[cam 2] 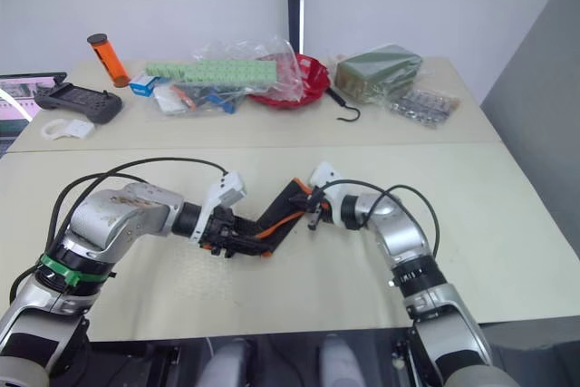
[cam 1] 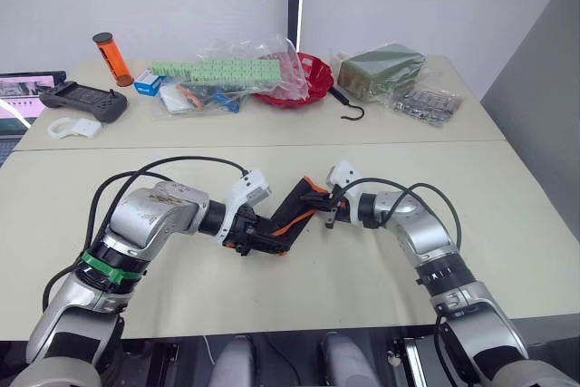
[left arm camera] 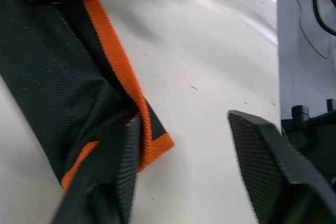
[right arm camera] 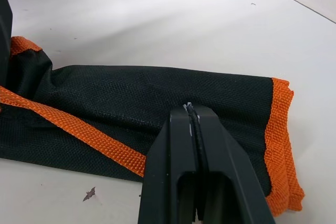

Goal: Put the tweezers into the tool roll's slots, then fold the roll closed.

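Black fabric with orange edging, the tool roll, is seen in the left eye view lying folded on the near part of the pale desk, between the two arms. The left pincer is placed at the roll's near left end, and the right pincer at its far right end. Along the far side of the desk are seen an orange tube, a black controller, a clear bag of green blocks, a red bowl, a black hook and a green packet.

The same arrangement is shown in the right eye view, with the roll again between both pincers.

In the left wrist view, the left pincer's fingers are held apart; one finger is laid against the roll's orange-trimmed corner, while the other is seen over bare desk, well apart from the fabric.

In the right wrist view, the right pincer's fingers are pressed together, nothing being visibly held between them. Their tips are set at the roll's black woven surface, whose orange edge is seen at its end. Whether the fabric is touched cannot be told.
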